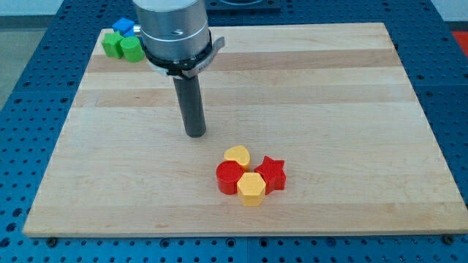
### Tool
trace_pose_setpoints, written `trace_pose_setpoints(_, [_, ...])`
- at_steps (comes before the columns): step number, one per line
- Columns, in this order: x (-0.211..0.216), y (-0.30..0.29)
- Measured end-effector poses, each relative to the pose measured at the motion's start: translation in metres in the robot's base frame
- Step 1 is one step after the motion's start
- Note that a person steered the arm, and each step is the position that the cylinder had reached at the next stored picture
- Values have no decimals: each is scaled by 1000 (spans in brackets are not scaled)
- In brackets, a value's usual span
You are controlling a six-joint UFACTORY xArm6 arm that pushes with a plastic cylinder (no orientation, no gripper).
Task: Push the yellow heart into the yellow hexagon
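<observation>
Near the board's middle, a little toward its left edge, my tip [194, 134] rests on the wood, apart from every block. It is a bare rod with no pincer to open or close, and it holds nothing.

Toward the bottom edge, slightly right of centre, four blocks sit bunched together. The yellow heart [237, 155] lies at the top of the bunch, touching or nearly touching the red cylinder [230, 177] below it. The yellow hexagon [251, 189] sits at the bottom of the bunch, tight between the red cylinder on its left and the red star [273, 174] on its upper right. Heart and hexagon are near each other but do not look to be touching; a narrow gap between the two red blocks seems to separate them.

At the top-left corner, well apart from all this, stand two green blocks [122, 47] and a blue block [123, 27], partly hidden behind my arm's housing.

By my reading, the approach is in hand: the push itself has not begun. Next, I judge, my tip must travel to the heart's upper side, then press down and slightly right toward the hexagon. The red blocks flanking that path may get nudged along.
</observation>
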State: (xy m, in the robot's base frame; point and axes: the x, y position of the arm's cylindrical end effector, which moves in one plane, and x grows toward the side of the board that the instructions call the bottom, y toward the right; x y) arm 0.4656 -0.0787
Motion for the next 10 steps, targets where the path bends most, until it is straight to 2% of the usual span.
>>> trace_pose_setpoints(6, [27,65])
trace_pose_setpoints(10, [42,68])
